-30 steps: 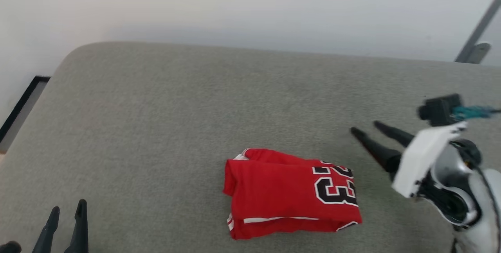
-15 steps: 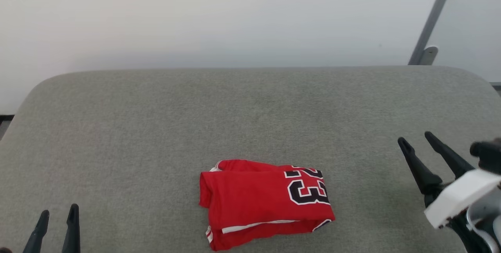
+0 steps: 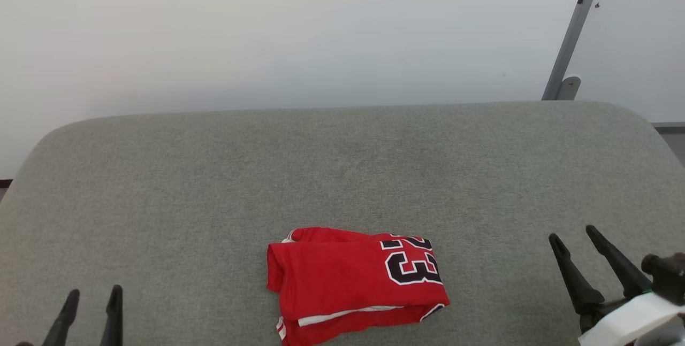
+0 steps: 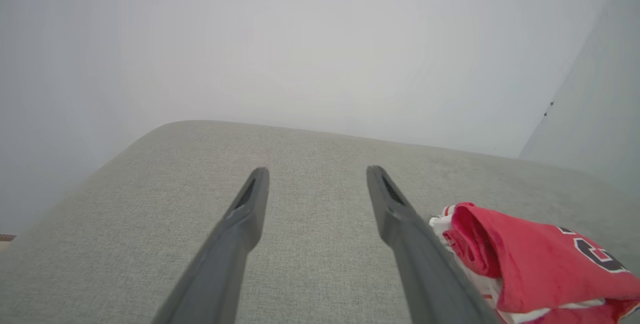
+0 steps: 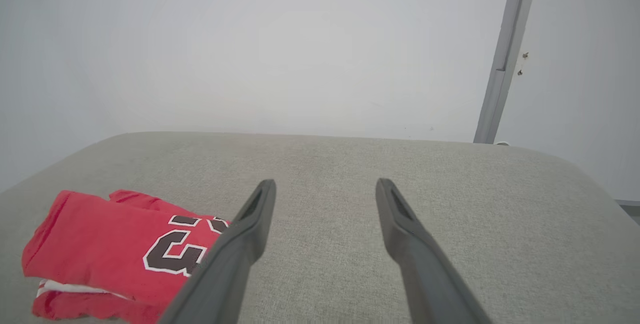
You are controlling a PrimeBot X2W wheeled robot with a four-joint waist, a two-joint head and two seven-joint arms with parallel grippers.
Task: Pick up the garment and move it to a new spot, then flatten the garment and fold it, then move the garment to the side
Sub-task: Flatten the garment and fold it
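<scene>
- Finds the shirt folded into a compact bundle, number up, near the middle of the grey cushion.
- Flanks it with the left gripper and right gripper, fingers spread, empty, well apart from it.
- Looks folded already; probably leaves only the move aside.

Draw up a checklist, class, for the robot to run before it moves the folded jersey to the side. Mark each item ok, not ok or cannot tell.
1. The garment is folded into a compact stack: ok.
2. The left gripper is open and empty: ok.
3. The right gripper is open and empty: ok.
4. A gripper is at the garment, ready to grasp: not ok, both stand apart from it.
5. The grey surface has bare room on either side: ok.
6. The lower layers lie even: cannot tell, hidden.
</scene>
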